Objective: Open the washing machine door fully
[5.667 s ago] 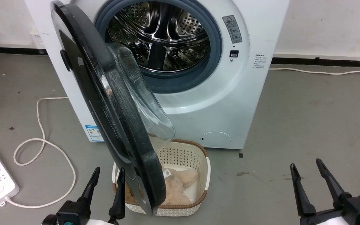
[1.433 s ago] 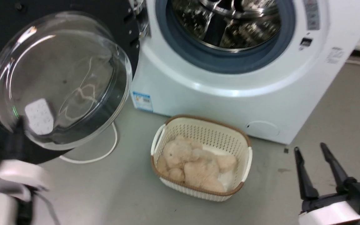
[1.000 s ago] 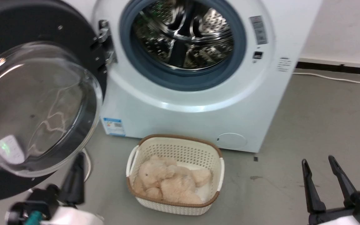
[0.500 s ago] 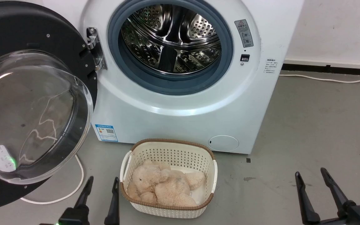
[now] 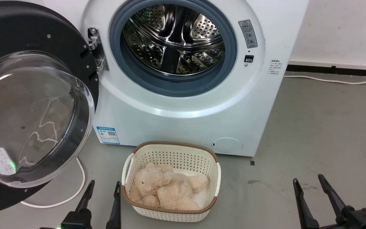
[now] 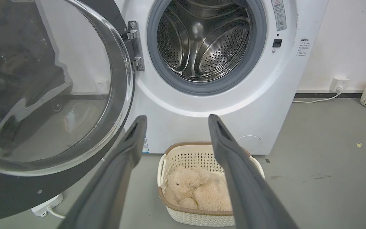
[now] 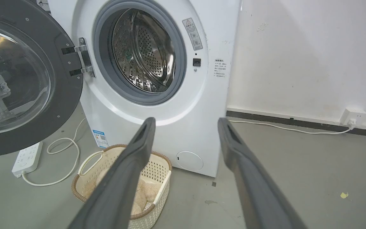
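The washing machine door (image 5: 30,114) hangs on its hinge (image 5: 96,47) at the left edge of the washing machine (image 5: 183,121) front. It is swung wide out to the left, so its inner side with the glass bowl faces the robot. The drum opening (image 5: 173,41) is fully uncovered.

The door lies up and to the left of the left gripper (image 5: 105,183). This gripper's fingers point up near the door's lower right rim, but apart from it. The right gripper (image 5: 307,178) is well apart from the door, on the other side of the basket (image 5: 170,147). So the left arm is the nearer one if more push is needed. Both grippers have their fingers spread and hold nothing.

In my judgement the door stands about in line with the machine front, and the task looks nearly or fully done. Whether the hinge has reached its stop, I cannot tell from these pictures.

The far left part of the door is cut off at the border of the head view and the left wrist view. The outer side of the door is hidden. Reflections in the glass make the floor behind it hard to read.
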You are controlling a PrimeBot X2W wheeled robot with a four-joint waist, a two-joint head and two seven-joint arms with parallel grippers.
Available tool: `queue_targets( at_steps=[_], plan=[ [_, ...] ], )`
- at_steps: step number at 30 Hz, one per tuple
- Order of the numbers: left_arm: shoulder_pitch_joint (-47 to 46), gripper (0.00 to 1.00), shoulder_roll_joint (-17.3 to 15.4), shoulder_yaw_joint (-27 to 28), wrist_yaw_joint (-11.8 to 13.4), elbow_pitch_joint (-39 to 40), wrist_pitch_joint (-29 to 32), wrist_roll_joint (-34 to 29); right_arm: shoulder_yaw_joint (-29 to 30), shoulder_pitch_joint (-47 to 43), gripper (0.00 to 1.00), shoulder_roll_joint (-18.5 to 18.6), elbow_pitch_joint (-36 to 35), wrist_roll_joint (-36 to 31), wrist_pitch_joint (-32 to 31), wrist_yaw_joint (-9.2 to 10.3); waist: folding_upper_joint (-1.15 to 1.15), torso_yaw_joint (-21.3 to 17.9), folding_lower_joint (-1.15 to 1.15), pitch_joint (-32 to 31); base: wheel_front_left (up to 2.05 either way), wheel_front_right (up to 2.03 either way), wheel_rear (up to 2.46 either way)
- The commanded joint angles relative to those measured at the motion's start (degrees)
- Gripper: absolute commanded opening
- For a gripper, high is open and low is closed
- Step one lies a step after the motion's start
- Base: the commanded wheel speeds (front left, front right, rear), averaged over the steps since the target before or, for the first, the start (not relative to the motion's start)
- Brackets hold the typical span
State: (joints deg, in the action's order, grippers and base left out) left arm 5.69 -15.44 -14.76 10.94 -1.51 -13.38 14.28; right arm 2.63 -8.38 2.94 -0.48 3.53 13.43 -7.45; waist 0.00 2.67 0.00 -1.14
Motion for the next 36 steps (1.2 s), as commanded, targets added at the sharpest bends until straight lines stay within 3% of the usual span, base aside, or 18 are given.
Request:
queue_targets(
  at_steps=[1, 2, 36],
  plan=[
    [-0.7, 1.00, -0.3, -0.2, -0.1, 0.1, -0.1, 0.0, -0.1, -0.8, 1.00, -0.1, 0.2, 0.3, 0.3, -0.03, 0.00, -0.1, 0.00, 0.0, 0.00, 0.00, 0.00],
    [0.0, 0.00, 0.0, 0.0, 0.0, 0.1, 0.0, 0.0, -0.1, 0.0, 0.00, 0.0, 0.0, 0.0, 0.0, 0.00, 0.00, -0.1, 0.00, 0.0, 0.00, 0.00, 0.00],
    [-1.4, 0.00, 3.1, 3.6, -2.7, 0.4, 3.3, -3.5, -0.7, 2.1, 0.00, 0.0, 0.1, -0.8, -3.3, -0.01, 0.00, -0.7, 0.00, 0.3, 0.00, 0.00, 0.00]
  ],
)
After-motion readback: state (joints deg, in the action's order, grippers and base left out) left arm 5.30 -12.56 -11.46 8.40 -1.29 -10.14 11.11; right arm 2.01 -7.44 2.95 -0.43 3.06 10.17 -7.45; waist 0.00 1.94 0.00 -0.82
